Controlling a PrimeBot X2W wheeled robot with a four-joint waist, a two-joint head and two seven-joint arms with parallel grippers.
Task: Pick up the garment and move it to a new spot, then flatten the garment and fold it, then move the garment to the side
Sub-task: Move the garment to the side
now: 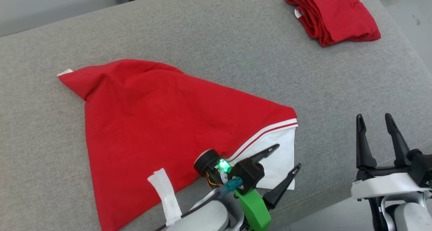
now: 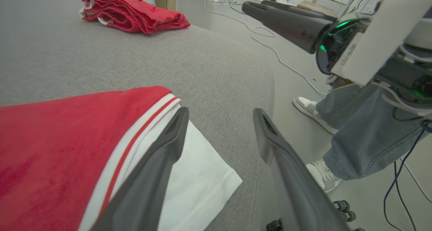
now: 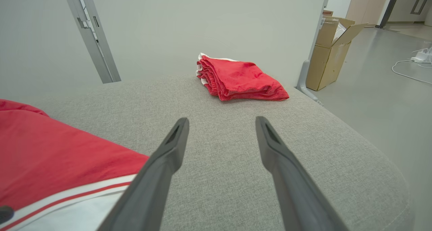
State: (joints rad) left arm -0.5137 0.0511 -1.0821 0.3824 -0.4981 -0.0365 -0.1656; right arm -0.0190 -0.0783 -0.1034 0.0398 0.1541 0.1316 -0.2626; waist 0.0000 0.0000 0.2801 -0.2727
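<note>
The garment (image 1: 162,123) is red with a white panel and red-and-white stripe at its lower right corner. It lies spread and a little rumpled on the grey cushion (image 1: 236,48). My left gripper (image 1: 287,155) is open just above the white corner (image 2: 199,177), with nothing between its fingers. In the left wrist view the left gripper (image 2: 219,119) has one finger over the white cloth and the other over bare cushion. My right gripper (image 1: 374,118) stands open to the right of the garment, over bare cushion. In the right wrist view the right gripper (image 3: 221,121) is empty, the garment (image 3: 50,153) to its left.
A folded pile of red clothes (image 1: 332,13) lies at the cushion's far right corner. The cushion's front edge (image 1: 324,204) runs just below my grippers. A person's legs and shoes (image 2: 341,129) stand on the floor beside the cushion. A cardboard box (image 3: 329,52) stands further off.
</note>
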